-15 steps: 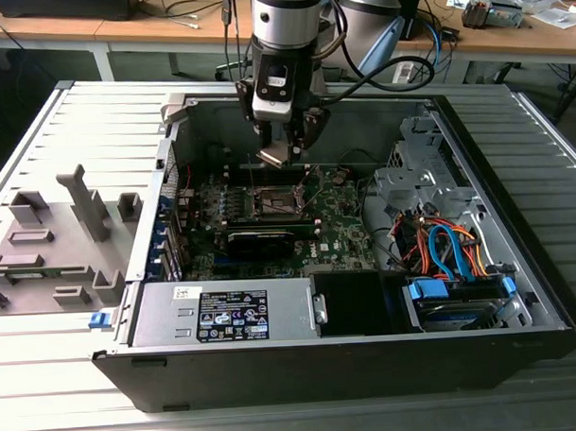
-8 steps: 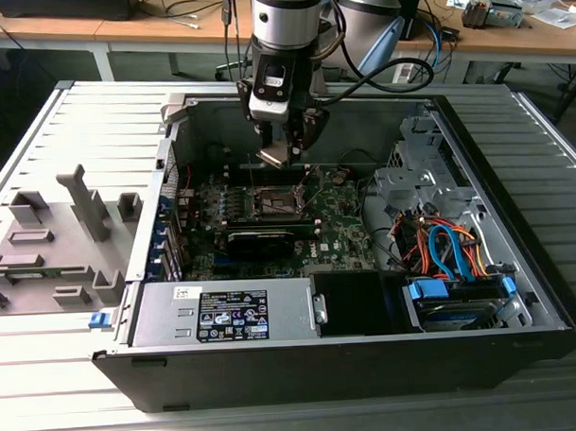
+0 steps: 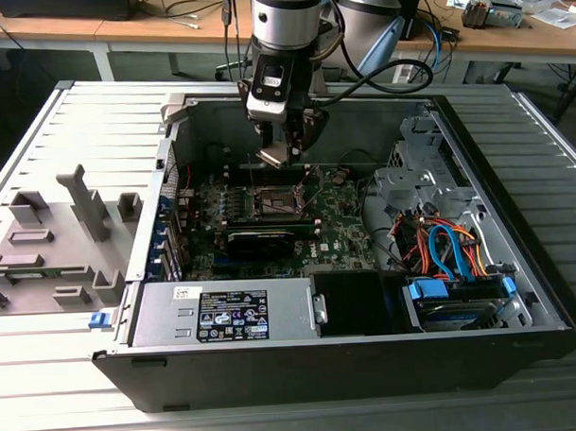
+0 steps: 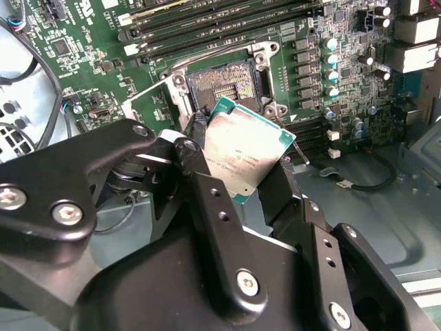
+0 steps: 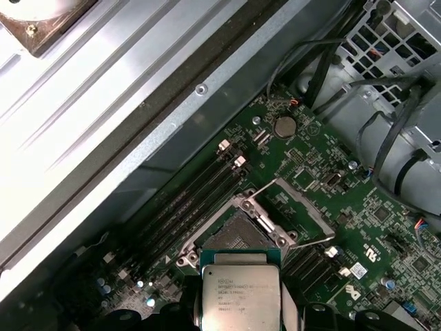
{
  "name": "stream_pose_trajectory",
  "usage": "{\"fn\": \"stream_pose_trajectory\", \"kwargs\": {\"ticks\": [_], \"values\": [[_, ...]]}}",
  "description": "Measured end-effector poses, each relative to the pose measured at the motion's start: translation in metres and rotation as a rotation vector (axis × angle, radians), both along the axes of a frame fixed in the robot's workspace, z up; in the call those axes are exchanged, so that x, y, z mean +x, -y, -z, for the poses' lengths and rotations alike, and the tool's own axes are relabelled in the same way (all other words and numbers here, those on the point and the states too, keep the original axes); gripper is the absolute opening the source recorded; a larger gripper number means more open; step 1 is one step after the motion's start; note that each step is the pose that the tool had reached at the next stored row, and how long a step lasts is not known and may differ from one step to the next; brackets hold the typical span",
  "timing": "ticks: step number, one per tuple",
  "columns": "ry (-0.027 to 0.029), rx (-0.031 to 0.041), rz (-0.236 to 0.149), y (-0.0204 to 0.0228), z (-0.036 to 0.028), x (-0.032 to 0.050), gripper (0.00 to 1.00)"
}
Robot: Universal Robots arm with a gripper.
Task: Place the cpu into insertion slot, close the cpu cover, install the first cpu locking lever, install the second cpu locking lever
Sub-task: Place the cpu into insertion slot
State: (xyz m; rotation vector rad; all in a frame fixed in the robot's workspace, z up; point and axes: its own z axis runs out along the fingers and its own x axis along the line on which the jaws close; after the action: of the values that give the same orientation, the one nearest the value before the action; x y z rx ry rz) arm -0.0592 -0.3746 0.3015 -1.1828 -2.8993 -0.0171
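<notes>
My gripper (image 3: 281, 151) hangs inside the open computer case, shut on the cpu (image 3: 272, 159), a flat silvery-tan square chip. In the second wrist view the black fingers (image 4: 197, 148) clamp the cpu (image 4: 244, 155) by two opposite edges, tilted, a little above and beside the insertion slot (image 4: 224, 86). The slot is bare, its dark pin field showing. In the first wrist view the cpu (image 5: 241, 293) hovers just short of the insertion slot (image 5: 238, 234), and the cpu cover (image 5: 293, 207) stands swung open on the slot's far side. A thin wire lever (image 4: 148, 89) sticks out unlatched beside the socket.
A long black card (image 3: 270, 240) lies just in front of the socket on the green motherboard (image 3: 340, 223). Memory slots (image 4: 220, 27) run beside it. The case wall (image 5: 172, 131) is close behind, a power supply (image 3: 225, 317) and cabled drive cage (image 3: 450, 252) stand at the front.
</notes>
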Motion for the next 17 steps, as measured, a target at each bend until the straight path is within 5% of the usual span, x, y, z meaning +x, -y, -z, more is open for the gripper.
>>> {"fn": "stream_pose_trajectory", "kwargs": {"ticks": [17], "values": [[0.0000,-0.0007,0.051,0.0000,0.0006,0.0000,0.55]]}}
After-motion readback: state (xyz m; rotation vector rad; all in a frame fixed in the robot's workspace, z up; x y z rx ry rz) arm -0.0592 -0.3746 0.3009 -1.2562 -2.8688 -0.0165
